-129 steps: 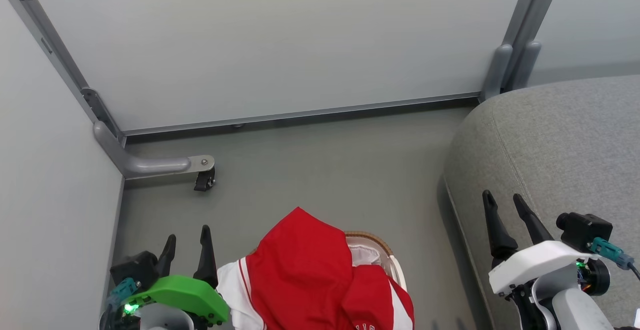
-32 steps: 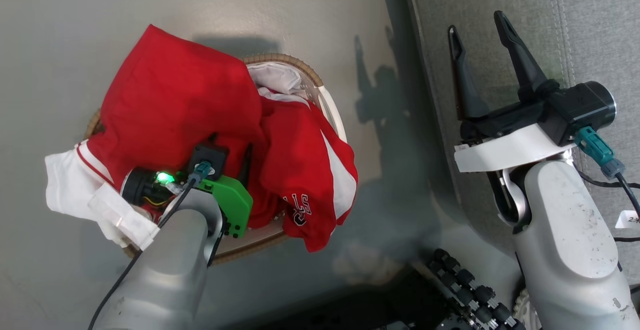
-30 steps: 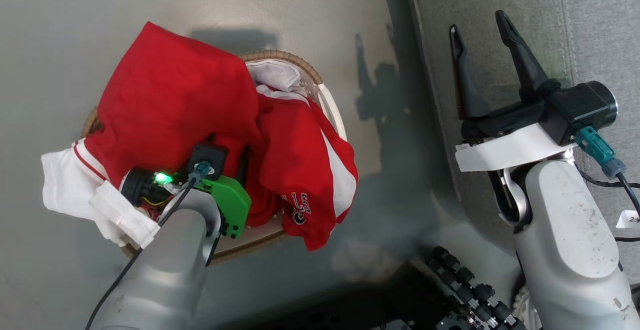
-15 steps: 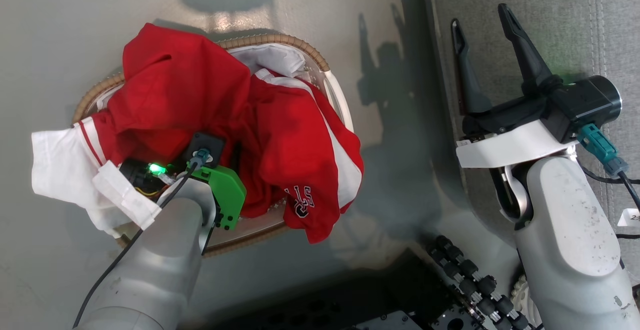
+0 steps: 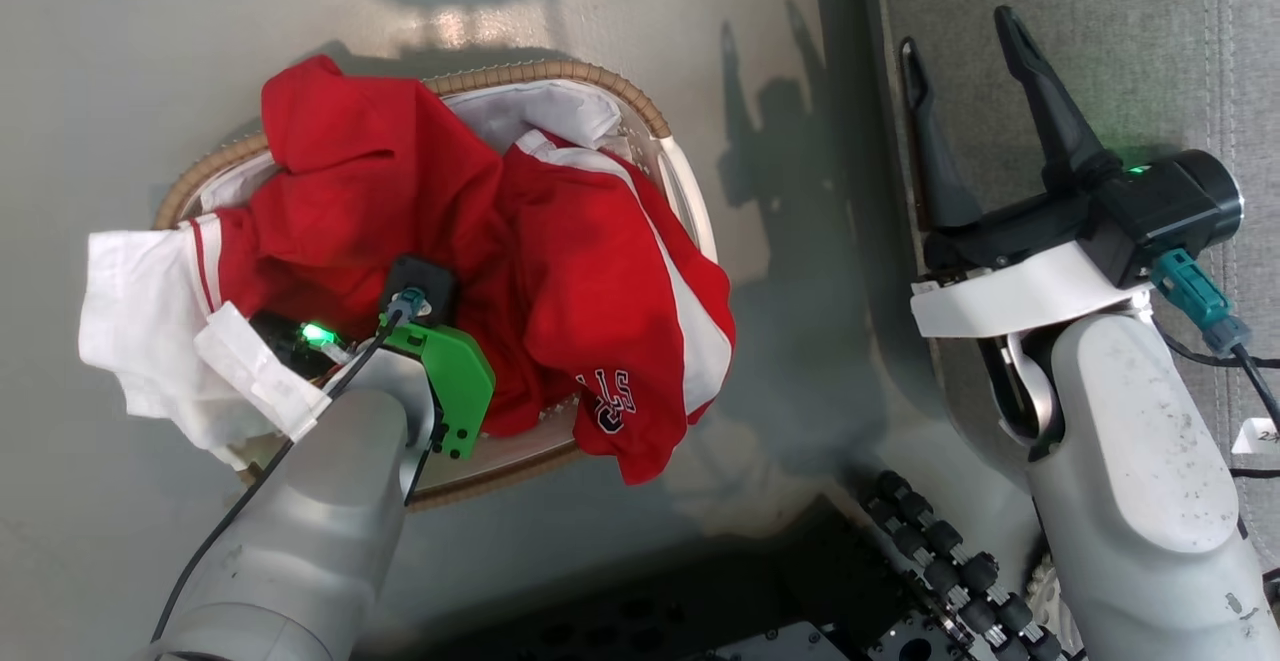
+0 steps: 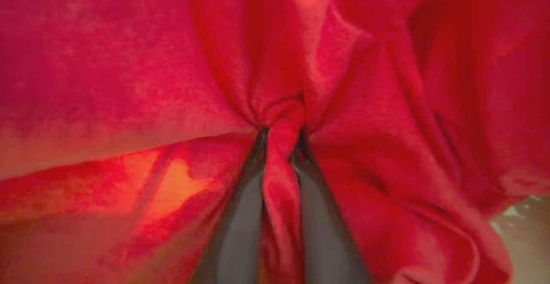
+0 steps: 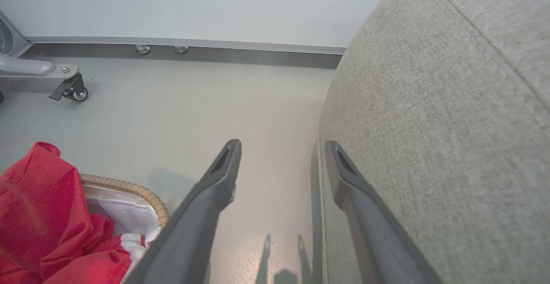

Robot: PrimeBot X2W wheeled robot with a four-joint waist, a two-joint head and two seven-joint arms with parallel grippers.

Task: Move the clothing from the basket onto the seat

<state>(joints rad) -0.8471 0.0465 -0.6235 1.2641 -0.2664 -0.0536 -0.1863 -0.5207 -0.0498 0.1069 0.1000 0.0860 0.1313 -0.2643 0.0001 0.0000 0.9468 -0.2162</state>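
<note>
nearly shut now at the left gripper (image 6: 281, 135), wide open a second ago: both dark fingers (image 6: 240, 215) squeezed onto a narrow fold of the clothing (image 5: 400, 201), red cloth puckered and gathered right at the tips. sunk deep in the red heap, with the green bracket (image 5: 455, 391) and grey forearm (image 5: 300, 541) clear of it.

all around the gripper and still inside the basket (image 5: 560, 71), both red garments. to its left, a white sleeve (image 5: 140, 321) spilling over the rim; to its right, a lettered hem (image 5: 605, 406) hanging over the rim.

drawn inward since half a second ago: red peak pulled back from the far rim, more brown weave and white liner (image 5: 540, 111) laid bare beyond the gripper, cloth slumped lower around the pinch.

well off to the right, across a strip of shadowed floor (image 5: 770, 341), the grey seat (image 5: 1100, 41). above its near edge, the right gripper (image 5: 957, 31), spread as wide as before and holding nothing.
</note>
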